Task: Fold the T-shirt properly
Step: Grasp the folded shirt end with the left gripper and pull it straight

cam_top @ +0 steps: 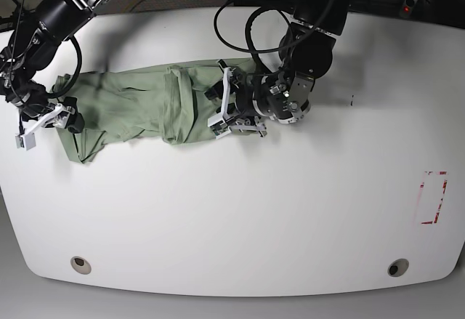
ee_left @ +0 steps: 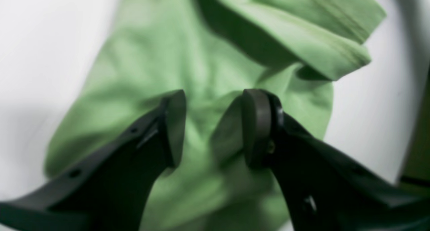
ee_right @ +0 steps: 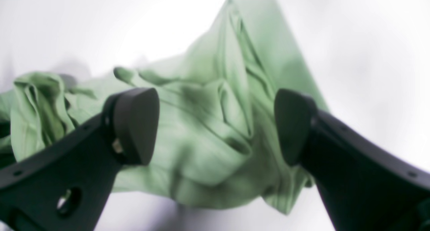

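**Both hands over the shirt, only the left gripping**

From my seat: left gripper [ee_left: 213,128] has its jaws partly apart, bunched T-shirt [ee_left: 188,73] cloth held between them. Right gripper [ee_right: 216,125] stands wide, bunched cloth ahead of it. The shirt lies crumpled on the white table [cam_top: 240,217] between both hands.

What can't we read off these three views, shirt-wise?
- T-shirt collar, placket, label: not found in any view; bunched folds, wrist views blurred.
- Its right end, base view: hidden behind the left hand.
- Right hand contact with the cloth: too small in base view, blurred in the wrist view.
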`<state>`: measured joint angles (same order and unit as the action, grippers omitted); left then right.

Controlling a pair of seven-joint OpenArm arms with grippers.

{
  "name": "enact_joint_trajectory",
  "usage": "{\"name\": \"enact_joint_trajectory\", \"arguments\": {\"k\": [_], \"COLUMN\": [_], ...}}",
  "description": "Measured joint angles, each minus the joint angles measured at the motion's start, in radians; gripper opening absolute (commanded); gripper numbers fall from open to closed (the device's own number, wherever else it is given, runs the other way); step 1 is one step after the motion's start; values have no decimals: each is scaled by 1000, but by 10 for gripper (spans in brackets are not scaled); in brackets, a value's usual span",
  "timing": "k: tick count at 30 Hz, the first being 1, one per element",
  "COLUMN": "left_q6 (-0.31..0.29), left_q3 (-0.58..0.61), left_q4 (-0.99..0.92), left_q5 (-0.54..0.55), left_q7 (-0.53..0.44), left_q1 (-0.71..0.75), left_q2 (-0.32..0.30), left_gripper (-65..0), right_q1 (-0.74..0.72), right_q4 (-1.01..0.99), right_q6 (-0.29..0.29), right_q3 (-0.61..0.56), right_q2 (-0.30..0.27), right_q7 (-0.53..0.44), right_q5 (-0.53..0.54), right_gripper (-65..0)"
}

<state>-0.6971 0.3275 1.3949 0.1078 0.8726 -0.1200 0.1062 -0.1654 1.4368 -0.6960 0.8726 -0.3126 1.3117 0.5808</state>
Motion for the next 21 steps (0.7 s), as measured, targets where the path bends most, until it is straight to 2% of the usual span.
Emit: {"name": "enact_joint_trajectory", "arguments": {"k": [4,15,18,21], "left_q6": [-5,-15,-11,-11], "left_q3": [-5,-14,-13,-42], "left_q4": [-45,25,34,38], "left_q5": [-5,61,100,153], "left_q7": [-42,-122,-111,-83], "left_q1": [-9,6,6,8], "left_q2": [-17,-320,-379,-421], "left_gripper": [-407,-407,-407,-407], "right_q1": [0,2,19,44], "right_q4": [0,0,-2,-3], "right_q6": [0,0,0,0], "right_q3": [1,0,1,-9], "right_q2": [-1,-6,-2,48], "right_q7": [2,6,43,44], "right_q5": [0,8,105,174], "right_gripper": [-140,-133,-133,-133]}}
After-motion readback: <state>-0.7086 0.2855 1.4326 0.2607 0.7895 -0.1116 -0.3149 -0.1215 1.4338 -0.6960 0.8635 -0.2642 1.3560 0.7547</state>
